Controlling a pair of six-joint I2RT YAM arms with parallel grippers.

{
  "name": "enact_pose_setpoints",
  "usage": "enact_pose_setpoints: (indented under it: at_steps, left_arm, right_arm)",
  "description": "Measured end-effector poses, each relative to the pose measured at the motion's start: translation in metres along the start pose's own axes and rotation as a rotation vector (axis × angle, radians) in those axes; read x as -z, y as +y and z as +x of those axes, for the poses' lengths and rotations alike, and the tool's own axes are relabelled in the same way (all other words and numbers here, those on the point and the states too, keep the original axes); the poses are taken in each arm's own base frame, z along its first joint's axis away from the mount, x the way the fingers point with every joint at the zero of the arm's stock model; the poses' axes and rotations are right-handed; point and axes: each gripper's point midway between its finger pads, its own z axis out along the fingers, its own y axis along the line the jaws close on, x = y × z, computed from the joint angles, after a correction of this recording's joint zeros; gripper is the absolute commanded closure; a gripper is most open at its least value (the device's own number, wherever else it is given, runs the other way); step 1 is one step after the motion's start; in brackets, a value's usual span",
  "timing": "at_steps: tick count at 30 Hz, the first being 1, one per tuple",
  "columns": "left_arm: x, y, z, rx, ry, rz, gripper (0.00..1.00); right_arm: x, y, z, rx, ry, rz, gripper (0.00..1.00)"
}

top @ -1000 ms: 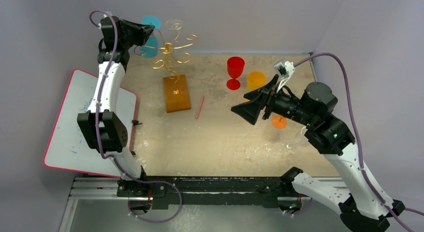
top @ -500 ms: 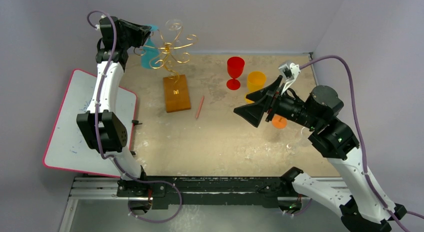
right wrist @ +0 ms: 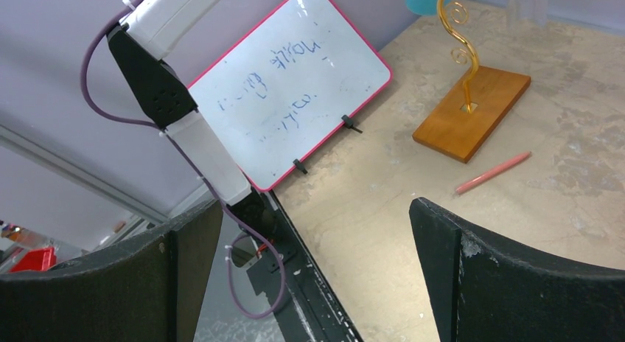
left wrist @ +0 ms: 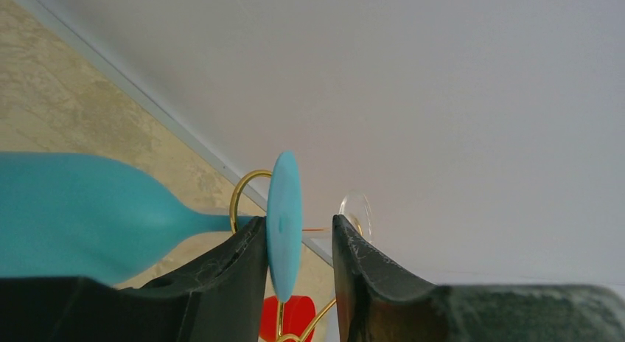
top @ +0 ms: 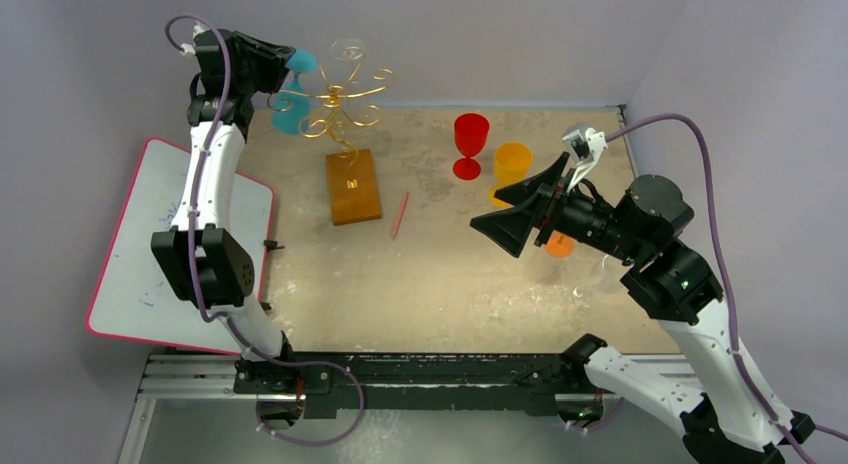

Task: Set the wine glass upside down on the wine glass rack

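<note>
wine glass (left wrist: 88,209): bowl cut off | rack (left wrist: 234,197): mostly hidden

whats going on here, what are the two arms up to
The left hand is at the gold wine glass rack with a teal wine glass, which has a wire loop around its stem and seems to hang bowl down. The fingers stand apart either side of its foot. The right hand is wide open and empty above the table, near a red glass and an orange glass.
</note>
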Motion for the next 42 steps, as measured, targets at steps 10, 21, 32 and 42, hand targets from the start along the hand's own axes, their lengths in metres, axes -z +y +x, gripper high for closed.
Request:
enact_pose_setpoints:
  at_steps: [10, 21, 32, 42]
  left_arm:
    - [0.007, 0.009, -0.016, -0.087, -0.079, -0.059, 0.55]
    - [0.028, 0.029, -0.034, -0.242, -0.164, -0.185, 0.3]
    - [0.109, -0.019, -0.061, -0.392, -0.285, -0.133, 0.25]
    - [0.167, 0.003, -0.018, -0.42, -0.15, -0.114, 0.21]
  right_arm:
    - [0.006, 0.004, -0.003, 0.005, -0.016, -0.008, 0.0]
    - [0.004, 0.0, 0.005, -0.011, 0.0, 0.0, 0.0]
    - [-0.016, -0.034, 0.027, -0.107, 0.061, 0.132, 0.0]
    - [-0.028, -0.105, 0.041, -0.251, 0.07, 0.501, 0.0]
